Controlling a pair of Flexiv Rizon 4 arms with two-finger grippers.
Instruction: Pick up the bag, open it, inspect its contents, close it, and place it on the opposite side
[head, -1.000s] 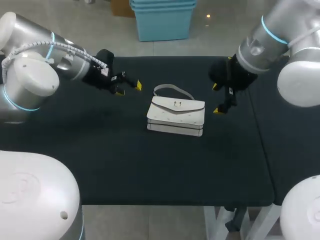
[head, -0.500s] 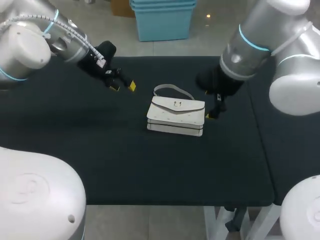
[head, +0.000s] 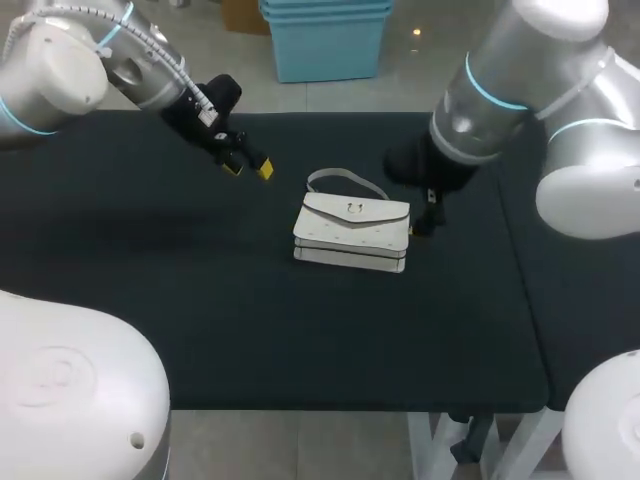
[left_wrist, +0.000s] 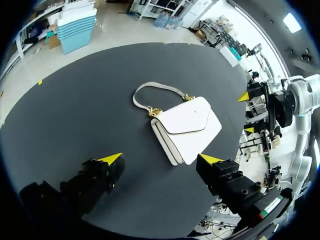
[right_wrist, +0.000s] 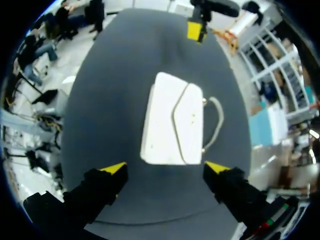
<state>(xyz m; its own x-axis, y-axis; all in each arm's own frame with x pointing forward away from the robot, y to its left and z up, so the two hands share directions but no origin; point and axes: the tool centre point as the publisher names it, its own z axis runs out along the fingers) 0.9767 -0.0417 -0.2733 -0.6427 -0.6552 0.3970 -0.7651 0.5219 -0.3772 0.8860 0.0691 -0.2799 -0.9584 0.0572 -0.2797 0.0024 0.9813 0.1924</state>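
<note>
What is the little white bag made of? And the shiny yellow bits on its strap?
The small white flap handbag looks like smooth leather or imitation leather, matte and stiff with crisp edges; I cannot tell which. The gold-coloured strap rings look like polished metal, since they glint.

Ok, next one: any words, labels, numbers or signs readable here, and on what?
None readable.
The white handbag is plain: only a gold clasp, no lettering.
The black table has no markings.
The left gripper and right gripper bear small coloured marks on their bodies, too small to read.
</note>
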